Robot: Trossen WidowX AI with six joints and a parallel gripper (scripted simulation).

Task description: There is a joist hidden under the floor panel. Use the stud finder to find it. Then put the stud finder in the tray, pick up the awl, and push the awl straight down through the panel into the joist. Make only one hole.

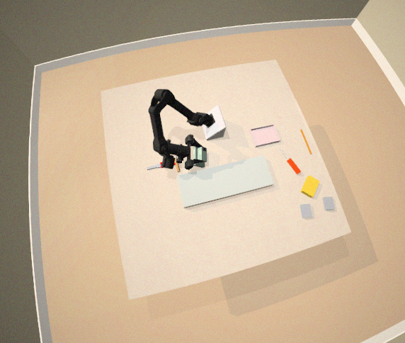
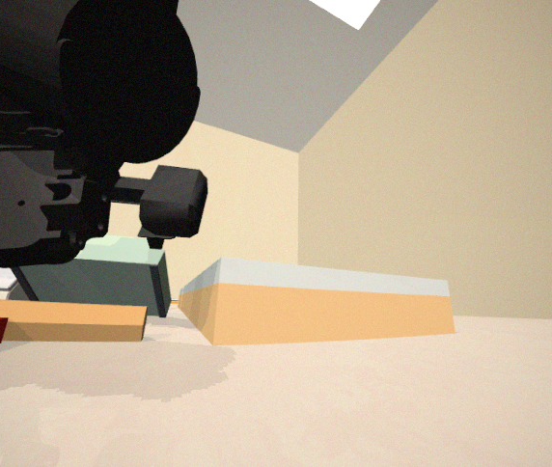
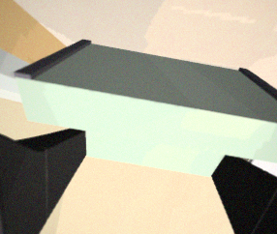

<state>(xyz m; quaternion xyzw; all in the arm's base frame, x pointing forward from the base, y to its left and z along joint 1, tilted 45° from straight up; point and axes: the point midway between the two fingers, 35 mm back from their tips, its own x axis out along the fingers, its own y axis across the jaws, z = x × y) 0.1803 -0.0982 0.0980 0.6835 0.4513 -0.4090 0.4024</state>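
My gripper is shut on the pale green stud finder, with a finger on each side of its narrower part. Its dark face with two black strips is turned toward the exterior camera. Its lower edge is at or just above the table; contact cannot be told. The long pale floor panel lies beside it. The pink tray lies beyond the panel's far end. The orange-red-handled tool, which looks like the awl, lies right of the panel.
A white wedge-shaped stand is behind the gripper. A wooden strip and a red-and-grey tool lie near the arm. At the right are an orange stick, a yellow block and two grey blocks.
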